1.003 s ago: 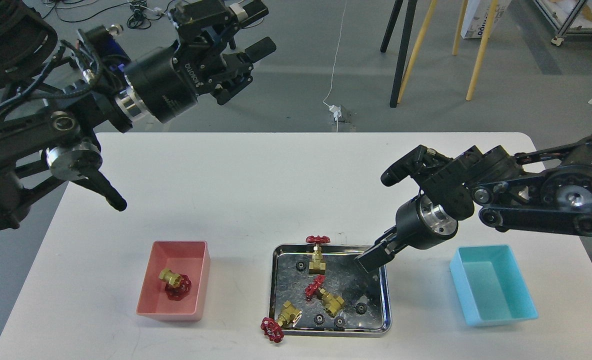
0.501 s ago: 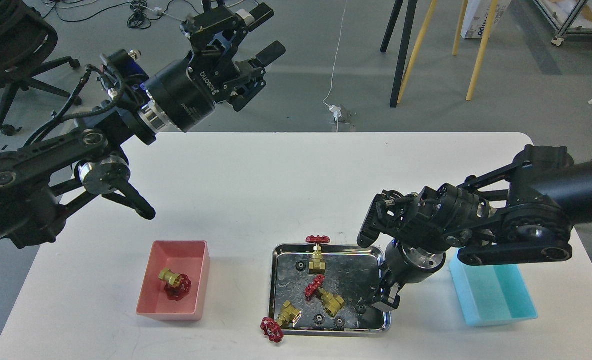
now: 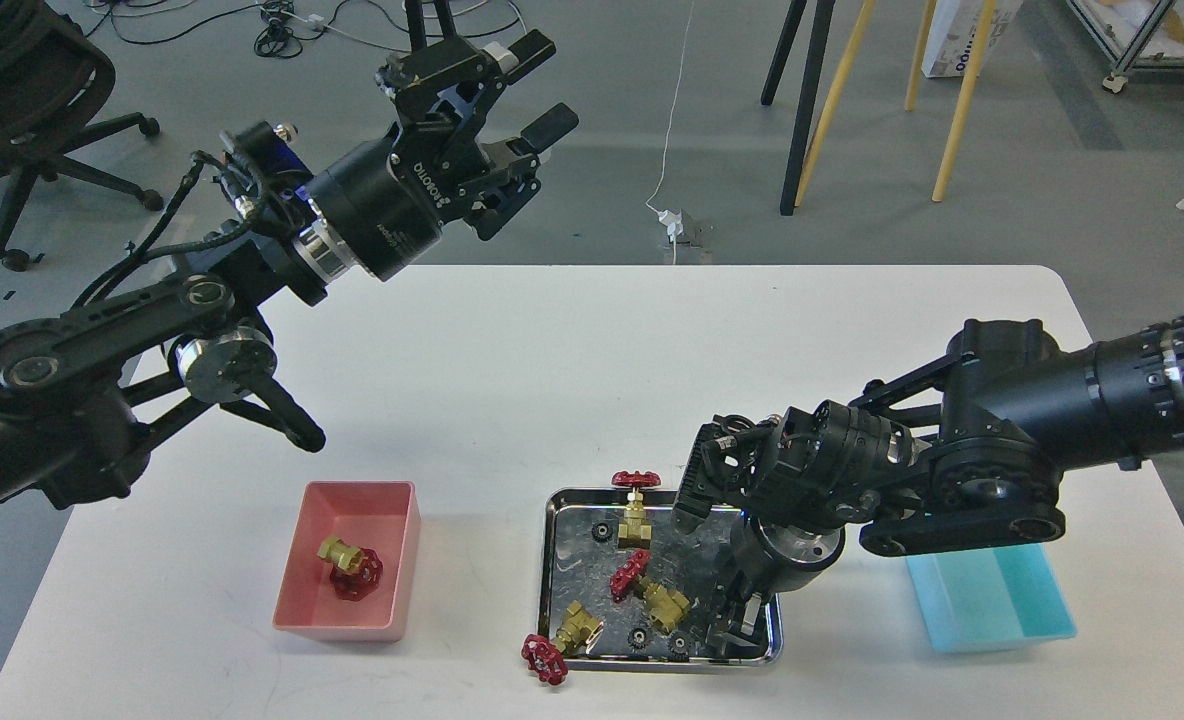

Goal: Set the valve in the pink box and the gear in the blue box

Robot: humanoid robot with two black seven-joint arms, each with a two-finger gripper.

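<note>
One valve (image 3: pixel 349 567) lies in the pink box (image 3: pixel 397 540) at the front left. Three more valves are at the steel tray (image 3: pixel 548 570): one upright at its back (image 3: pixel 635 515), one in the middle (image 3: pixel 649 588), and one over the front left rim (image 3: pixel 564 638). Small black gears (image 3: pixel 638 636) lie in the tray. My right gripper (image 3: pixel 735 622) points down into the tray's front right corner; its dark fingers cannot be told apart. The blue box (image 3: pixel 992 605) is partly covered by my right arm. My left gripper (image 3: pixel 542 90) is open and empty, high above the table's back.
An office chair (image 3: pixel 12 90) stands on the floor at the back left. Black and yellow stand legs (image 3: pixel 802 110) and cables are on the floor behind the table. The white table's front edge (image 3: pixel 252 715) is out of view.
My right arm has swung left and down, and its gripper went from above the tray's back right edge into the front right corner. My left arm drifted slightly right, still open.
</note>
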